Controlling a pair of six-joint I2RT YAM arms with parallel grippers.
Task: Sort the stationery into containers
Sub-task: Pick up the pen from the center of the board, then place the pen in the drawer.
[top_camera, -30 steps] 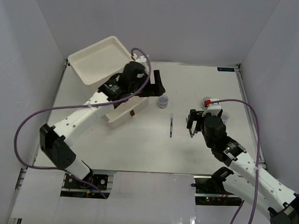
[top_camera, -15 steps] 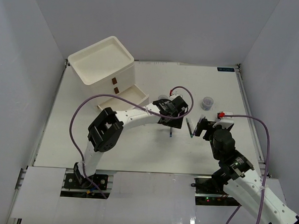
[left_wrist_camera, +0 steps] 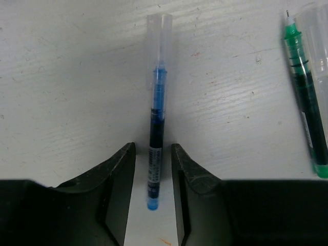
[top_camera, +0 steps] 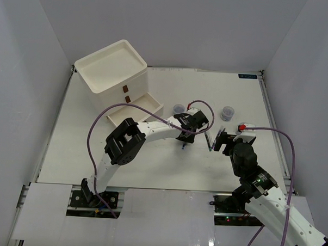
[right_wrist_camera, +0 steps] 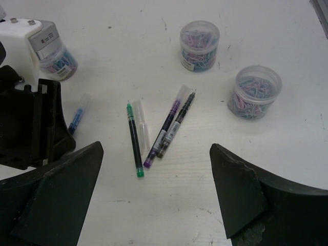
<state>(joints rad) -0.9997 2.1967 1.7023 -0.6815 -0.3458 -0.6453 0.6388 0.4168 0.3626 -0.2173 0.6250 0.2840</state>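
At 10 o'clock on your table (top_camera: 86,152), seen from overhead, stands the white drawer unit (top_camera: 112,69), with its bottom drawer (top_camera: 136,110) pulled out. Your left arm reaches across to the middle of the table. In its wrist view the left gripper (left_wrist_camera: 153,148) is low over the blue pen (left_wrist_camera: 156,123), which lies flat and points to 12 o'clock. The black fingers (left_wrist_camera: 120,174) straddle the pen's lower end, one on each side. A thin strip of table shows on both sides of the barrel, so the jaws are narrowed but open and not yet gripping it.

Just right of that, at 3 o'clock from the blue pen, lies the green pen (right_wrist_camera: 135,139) with a clear tube (right_wrist_camera: 142,123) touching its side. Next come the purple pen (right_wrist_camera: 165,128) and the black pen (right_wrist_camera: 178,123), pressed together and slanting towards 1 o'clock. One clear jar (right_wrist_camera: 60,57) sits at 10 o'clock in the right wrist view, partly behind the left arm's white housing. A second jar (right_wrist_camera: 199,45) is at 12 o'clock and a third jar (right_wrist_camera: 254,92) at 2 o'clock. Your right gripper (right_wrist_camera: 156,148) hangs above the pens with its jaws spread wide, gripping nothing
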